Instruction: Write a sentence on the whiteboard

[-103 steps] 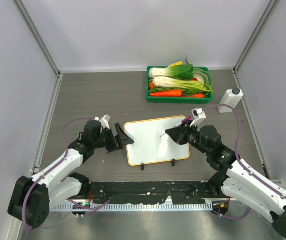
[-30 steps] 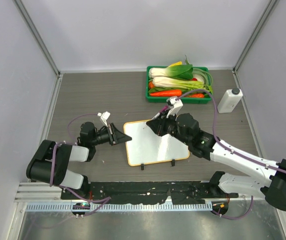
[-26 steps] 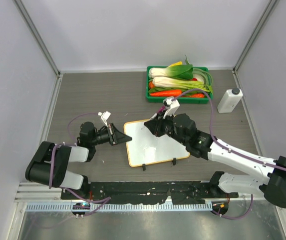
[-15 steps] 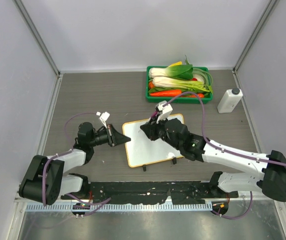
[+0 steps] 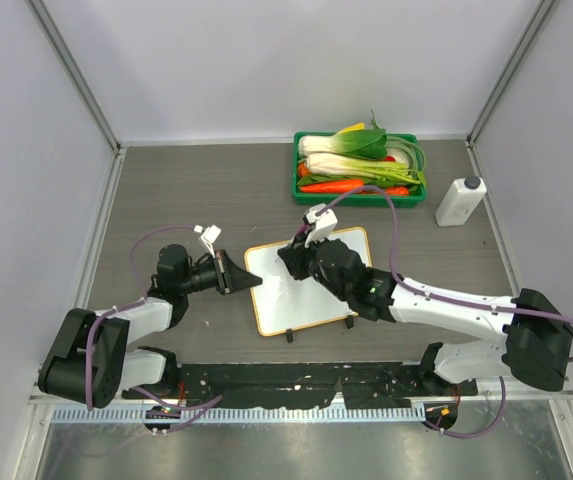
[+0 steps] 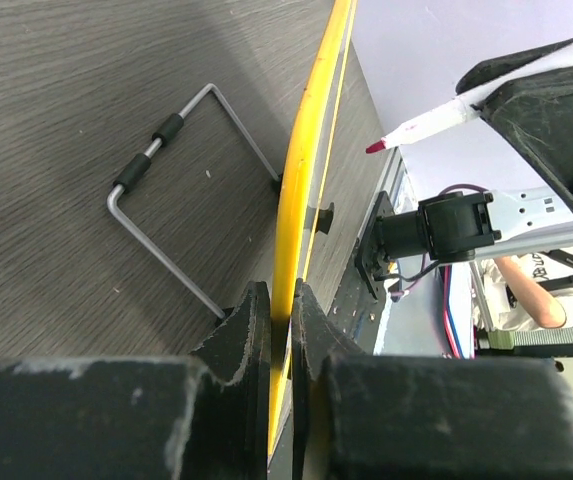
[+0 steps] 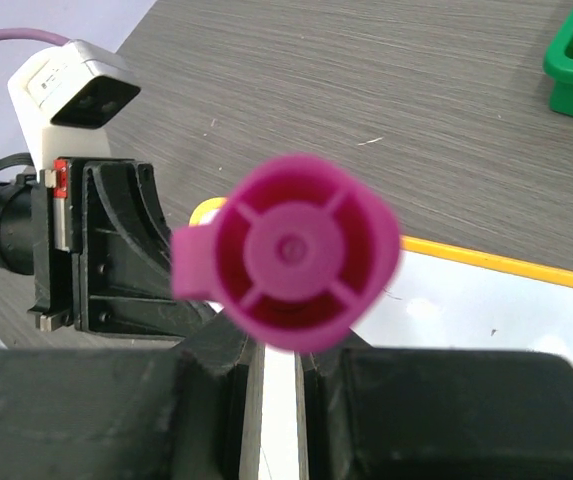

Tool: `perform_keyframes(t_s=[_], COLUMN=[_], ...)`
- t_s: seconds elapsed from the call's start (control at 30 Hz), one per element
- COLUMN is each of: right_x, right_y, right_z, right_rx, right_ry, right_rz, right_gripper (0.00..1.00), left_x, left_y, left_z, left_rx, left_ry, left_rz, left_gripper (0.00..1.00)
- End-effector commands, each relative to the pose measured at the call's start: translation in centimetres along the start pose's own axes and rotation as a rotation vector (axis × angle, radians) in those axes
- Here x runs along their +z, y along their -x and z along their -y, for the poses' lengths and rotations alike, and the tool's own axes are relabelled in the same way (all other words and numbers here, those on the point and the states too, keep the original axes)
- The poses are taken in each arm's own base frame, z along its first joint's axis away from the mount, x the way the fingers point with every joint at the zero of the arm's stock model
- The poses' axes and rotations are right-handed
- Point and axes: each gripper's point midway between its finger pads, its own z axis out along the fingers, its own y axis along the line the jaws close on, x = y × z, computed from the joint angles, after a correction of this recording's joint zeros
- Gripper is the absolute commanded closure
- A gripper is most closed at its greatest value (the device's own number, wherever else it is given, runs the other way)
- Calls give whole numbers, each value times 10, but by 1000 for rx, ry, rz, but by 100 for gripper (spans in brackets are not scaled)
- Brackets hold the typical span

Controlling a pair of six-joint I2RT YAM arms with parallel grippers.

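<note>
- Pink marker [image 7: 291, 250] sits in the right gripper [image 5: 294, 258], fingers shut snug on the barrel, over the upper-left corner of the whiteboard [image 5: 301, 305].
- On the other side, the left gripper [image 5: 243, 283] has its fingers [image 6: 248, 335] pinched shut on the board's left rim. The board lies mid-bench, on the near side of the green veg tray [image 5: 358, 170].
- No strokes visible on the board, so I'd say the sentence isn't started. The step in hand is touchdown for the first letter.
- To do it well:
  - lower until the tip only just kisses the face;
  - start tight to the top-left so two lines fit;
  - use light pressure;
  - keep the left pinch firm so the board can't skate.
- Left wrist view has the board edge-on. The marker tip [image 6: 376, 147] looks clear of the face, which can't be judged from overhead.
- That view also shows a bent wire stand [image 6: 176, 200] beyond the rim.
- Right wrist view shows only the marker's cap end; the tip is hidden.
- Overhead shows where the pen sits over the board, but the gripper covers the tip.
</note>
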Motion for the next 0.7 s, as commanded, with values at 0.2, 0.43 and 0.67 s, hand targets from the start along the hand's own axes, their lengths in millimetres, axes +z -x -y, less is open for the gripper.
perform_keyframes(t_s=[0.2,0.43,0.67], right_x=[15,23,28], right_y=[31,24,17], right_z=[-13,-12,-10], right_rx=[55,54,59], right_ry=[-21,-31,-41], right_rz=[111,101,89], right_gripper=[99,99,99], left_x=[4,4,5], left_y=[-2,-1,-2], left_z=[-19,-19,-20], left_rx=[-22,-22,-24], left_ry=[62,59,59], left_rz=[-8,-9,-11], left_gripper=[100,100,100])
